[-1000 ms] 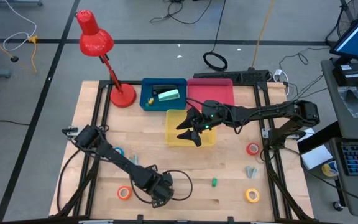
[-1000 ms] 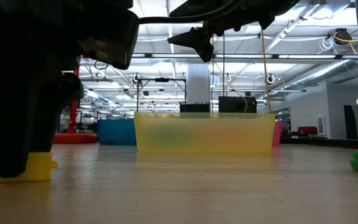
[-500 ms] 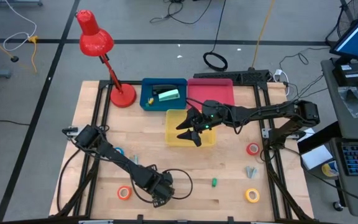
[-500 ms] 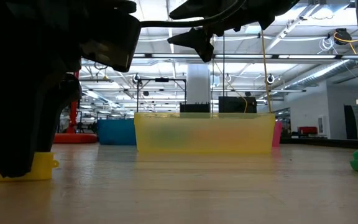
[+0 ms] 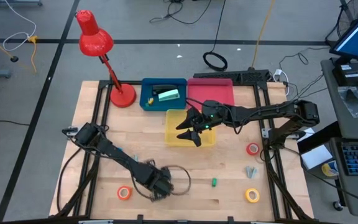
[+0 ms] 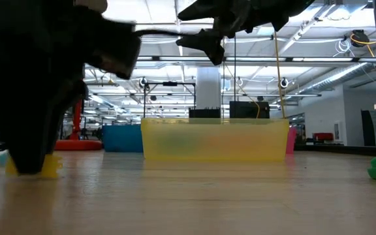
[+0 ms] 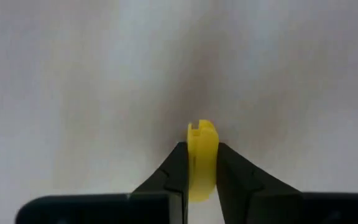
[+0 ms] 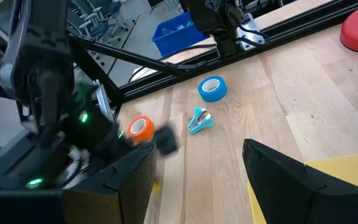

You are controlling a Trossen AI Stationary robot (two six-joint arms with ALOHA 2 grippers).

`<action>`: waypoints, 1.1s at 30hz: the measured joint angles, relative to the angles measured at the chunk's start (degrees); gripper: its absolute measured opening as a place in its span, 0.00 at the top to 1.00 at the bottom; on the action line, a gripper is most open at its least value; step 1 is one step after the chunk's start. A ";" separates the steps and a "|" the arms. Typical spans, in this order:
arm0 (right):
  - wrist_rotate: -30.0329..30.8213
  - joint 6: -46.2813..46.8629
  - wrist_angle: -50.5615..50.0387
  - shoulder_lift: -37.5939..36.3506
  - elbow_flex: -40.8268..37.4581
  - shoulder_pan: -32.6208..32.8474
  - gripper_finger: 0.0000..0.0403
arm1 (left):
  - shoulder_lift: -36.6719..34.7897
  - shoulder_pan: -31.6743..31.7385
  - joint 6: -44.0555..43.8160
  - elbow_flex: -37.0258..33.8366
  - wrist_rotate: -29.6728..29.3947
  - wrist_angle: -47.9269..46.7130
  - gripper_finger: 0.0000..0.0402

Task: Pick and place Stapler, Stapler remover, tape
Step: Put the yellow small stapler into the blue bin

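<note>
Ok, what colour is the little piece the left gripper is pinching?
Yellow: the small plastic piece sits between the left gripper fingers, clearest in the left wrist view.

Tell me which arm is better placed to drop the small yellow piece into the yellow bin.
Left. Its jaws are shut on the yellow piece; the right arm's jaws hang open and empty above the yellow bin.

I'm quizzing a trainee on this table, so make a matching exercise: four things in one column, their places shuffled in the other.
1 orange tape roll
2 red tape roll
3 yellow bin
4 red lamp

A base beside the blue bin
B under the right end effector
C near the left end effector
D at the table's right edge

Pairs: 1-C, 2-D, 3-B, 4-A
</note>
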 joint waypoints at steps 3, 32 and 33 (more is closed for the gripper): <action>0.04 -0.02 0.01 0.00 0.00 0.00 0.42 | -4.33 2.05 2.45 -0.08 -6.49 -8.49 0.88; 0.19 -0.39 0.92 0.00 0.00 -0.02 0.42 | -24.11 63.10 39.36 -14.97 -22.49 5.48 0.88; 0.21 -0.39 0.92 0.00 0.00 -0.02 0.42 | -23.48 63.95 40.12 -14.98 -21.83 5.68 0.88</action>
